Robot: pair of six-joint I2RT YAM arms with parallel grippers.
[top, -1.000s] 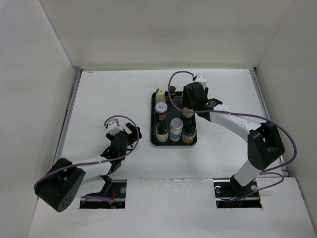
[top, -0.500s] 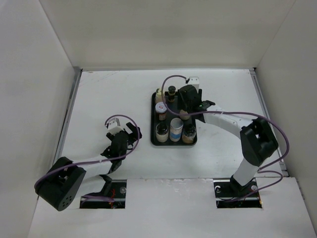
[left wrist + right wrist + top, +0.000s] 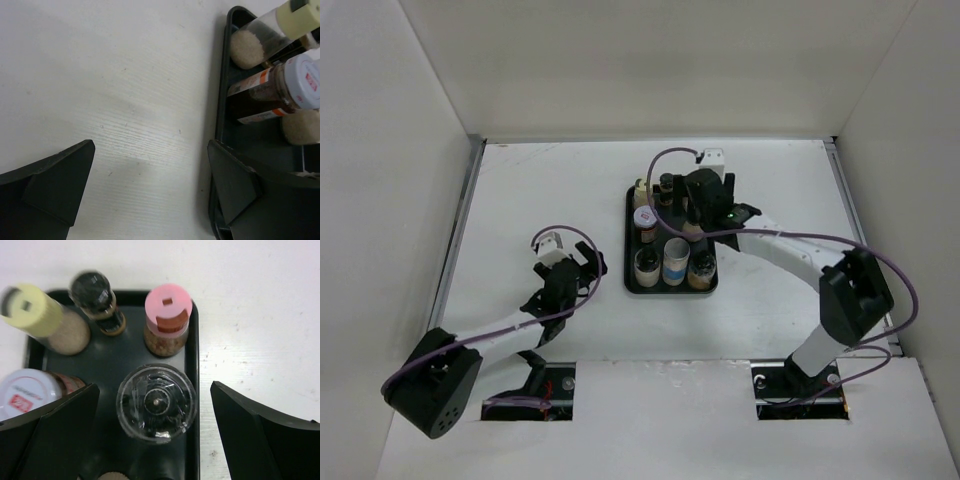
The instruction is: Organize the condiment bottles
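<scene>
The right gripper [image 3: 155, 427] has edged toward 9 o'clock, jaws spread wide, astride the upright clear-capped bottle [image 3: 156, 402] directly beneath it.

White table [image 3: 520, 200] carries a tray [image 3: 629, 250] — flat (black).

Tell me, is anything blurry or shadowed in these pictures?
Right wrist: the yellow cap and black cap look smeared, while the pink cap is sharp. Left wrist: a soft grey shadow crosses the table. Top external: evenly lit, with no strong glare.
</scene>
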